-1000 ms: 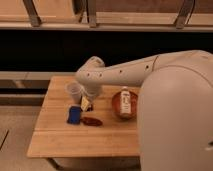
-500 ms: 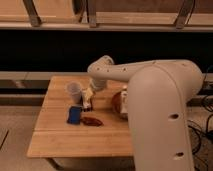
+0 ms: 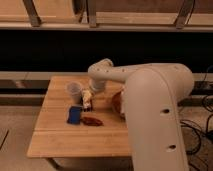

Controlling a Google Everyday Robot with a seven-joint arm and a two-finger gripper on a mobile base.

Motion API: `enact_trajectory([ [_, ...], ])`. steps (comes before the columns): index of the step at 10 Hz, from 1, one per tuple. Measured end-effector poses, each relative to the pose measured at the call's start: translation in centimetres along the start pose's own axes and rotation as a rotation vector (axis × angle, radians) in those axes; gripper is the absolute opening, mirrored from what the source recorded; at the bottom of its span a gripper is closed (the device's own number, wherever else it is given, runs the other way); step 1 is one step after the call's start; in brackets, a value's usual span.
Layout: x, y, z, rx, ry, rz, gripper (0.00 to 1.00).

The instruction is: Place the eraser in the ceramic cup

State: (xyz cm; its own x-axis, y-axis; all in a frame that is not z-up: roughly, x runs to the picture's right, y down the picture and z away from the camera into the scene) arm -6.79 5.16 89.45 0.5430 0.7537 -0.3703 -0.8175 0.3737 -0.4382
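Observation:
The ceramic cup (image 3: 74, 90) is small, pale and round, and stands upright at the back left of the wooden table (image 3: 55, 137). A flat blue block (image 3: 74, 115), which looks like the eraser, lies on the table in front of the cup. My gripper (image 3: 87, 99) hangs just right of the cup and just behind the blue block, low over the table. My pale arm (image 3: 145, 85) reaches to it from the right.
A dark red-brown object (image 3: 92, 121) lies right of the blue block. An orange-brown item (image 3: 117, 103) sits partly hidden behind my arm. A dark shelf and rail run behind the table. The floor lies to the left.
My arm has swung farther from the camera and now covers the right of the table. The gripper has stayed beside the cup. The cup and blue block have not moved.

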Motion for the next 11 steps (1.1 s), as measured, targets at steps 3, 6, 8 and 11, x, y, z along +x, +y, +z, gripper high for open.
enact_trajectory([
  [3, -0.7, 1.0, 1.3, -0.004, 0.046, -0.082, 0.8],
  [6, -0.6, 0.6, 1.2, -0.001, 0.046, -0.079, 0.8],
  [8, -0.5, 0.2, 1.4, -0.03, 0.025, -0.03, 0.8],
  [11, -0.5, -0.6, 2.5, -0.096, -0.007, 0.054, 0.8],
])
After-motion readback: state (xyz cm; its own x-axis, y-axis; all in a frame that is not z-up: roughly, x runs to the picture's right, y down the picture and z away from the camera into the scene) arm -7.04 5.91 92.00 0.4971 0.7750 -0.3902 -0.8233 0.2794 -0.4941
